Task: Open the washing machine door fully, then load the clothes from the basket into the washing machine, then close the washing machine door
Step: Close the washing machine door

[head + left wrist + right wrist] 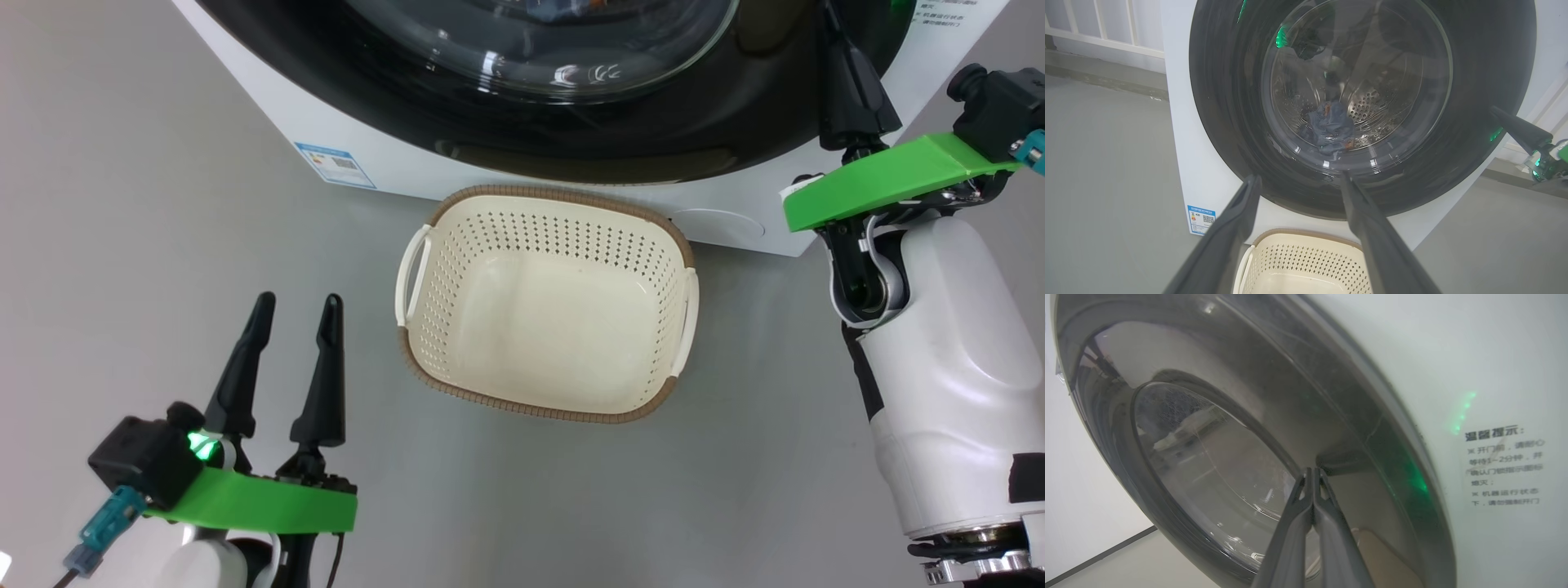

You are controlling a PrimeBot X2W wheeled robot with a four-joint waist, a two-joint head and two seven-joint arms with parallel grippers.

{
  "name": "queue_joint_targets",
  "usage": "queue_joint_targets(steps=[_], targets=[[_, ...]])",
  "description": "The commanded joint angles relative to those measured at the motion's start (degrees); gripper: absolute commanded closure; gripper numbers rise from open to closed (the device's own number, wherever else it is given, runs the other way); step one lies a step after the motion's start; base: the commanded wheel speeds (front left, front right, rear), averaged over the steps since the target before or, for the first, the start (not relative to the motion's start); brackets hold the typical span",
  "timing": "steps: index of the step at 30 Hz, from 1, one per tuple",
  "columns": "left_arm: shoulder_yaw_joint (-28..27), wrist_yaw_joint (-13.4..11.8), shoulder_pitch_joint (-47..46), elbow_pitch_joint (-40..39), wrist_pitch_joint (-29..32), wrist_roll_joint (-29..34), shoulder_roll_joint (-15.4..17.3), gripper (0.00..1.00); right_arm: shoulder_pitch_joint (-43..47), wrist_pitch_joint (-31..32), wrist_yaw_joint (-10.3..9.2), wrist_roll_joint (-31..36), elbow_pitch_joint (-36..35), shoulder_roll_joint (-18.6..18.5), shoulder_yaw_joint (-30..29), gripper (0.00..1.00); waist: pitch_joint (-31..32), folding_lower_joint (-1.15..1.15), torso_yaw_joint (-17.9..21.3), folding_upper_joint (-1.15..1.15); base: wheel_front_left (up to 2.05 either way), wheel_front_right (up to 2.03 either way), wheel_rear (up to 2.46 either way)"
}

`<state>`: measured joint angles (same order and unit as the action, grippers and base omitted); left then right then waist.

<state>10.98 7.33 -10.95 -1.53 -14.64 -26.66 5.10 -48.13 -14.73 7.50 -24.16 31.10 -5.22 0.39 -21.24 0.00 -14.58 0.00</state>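
Observation:
The washing machine (269, 98) stands ahead with its door (571, 122) shut flush against the white front. Through the glass bowl I see the clothes (1331, 126), a light blue bundle with orange specks, lying in the steel drum. The basket (563, 196) sits on the floor before the machine with nothing in it. My right gripper (1312, 470) is shut, and its tips rest on the door's black rim (1310, 408) beside a recess. Over the floor left of the basket, my left gripper (298, 300) stands open and holds nothing.
A blue label sticker (335, 163) marks the machine's lower left corner, and a round cover (718, 224) its lower right. A printed notice (1504, 469) is stuck beside the door. A white railing (1098, 36) runs behind the machine. Grey floor (122, 245) surrounds the basket.

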Motion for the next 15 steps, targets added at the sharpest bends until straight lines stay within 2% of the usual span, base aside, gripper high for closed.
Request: queue_joint_targets(steps=[1,5,8,10,12,13,15], targets=[[-1.8,0.2,-1.6,-1.3,-0.4,-0.5,1.1,0.0,-1.7,-0.3,-0.01,0.6,-1.8,0.8,0.9,1.0,0.0,0.0,-0.1,0.0,0.0,0.0,0.0],[-2.4,0.2,-1.1,-0.4,-0.4,-0.5,1.3,0.0,0.9,-0.3,-0.01,0.4,-2.3,0.9,3.3,1.0,1.3,0.0,0.3,0.0,0.0,0.0,0.0],[-3.1,0.2,-0.3,0.9,-0.4,-0.4,1.5,0.0,3.8,-0.3,-0.01,-0.1,-3.2,1.0,4.6,0.87,2.8,0.0,0.7,0.0,0.0,0.0,0.0],[-3.5,0.2,0.3,1.7,-0.4,-0.2,1.9,0.0,6.1,-0.3,-0.01,-0.5,-3.9,1.1,5.1,0.73,3.9,0.0,1.1,0.0,0.0,0.0,0.0],[-3.9,0.2,1.1,2.4,-0.4,0.0,2.2,0.0,8.6,-0.3,-0.01,-0.8,-4.5,1.2,5.5,0.38,5.1,0.0,1.5,0.0,0.0,0.0,0.0],[-4.3,0.2,1.9,3.1,-0.4,0.3,2.6,0.0,11.1,-0.3,-0.01,-1.0,-4.8,1.2,6.0,0.02,6.4,0.0,2.1,0.0,0.0,0.0,0.0],[-4.8,0.2,2.7,3.8,-0.4,0.6,3.0,0.0,13.5,-0.3,-0.01,-0.9,-4.8,1.2,6.7,0.0,7.6,0.0,2.7,0.0,0.0,0.0,0.0]])
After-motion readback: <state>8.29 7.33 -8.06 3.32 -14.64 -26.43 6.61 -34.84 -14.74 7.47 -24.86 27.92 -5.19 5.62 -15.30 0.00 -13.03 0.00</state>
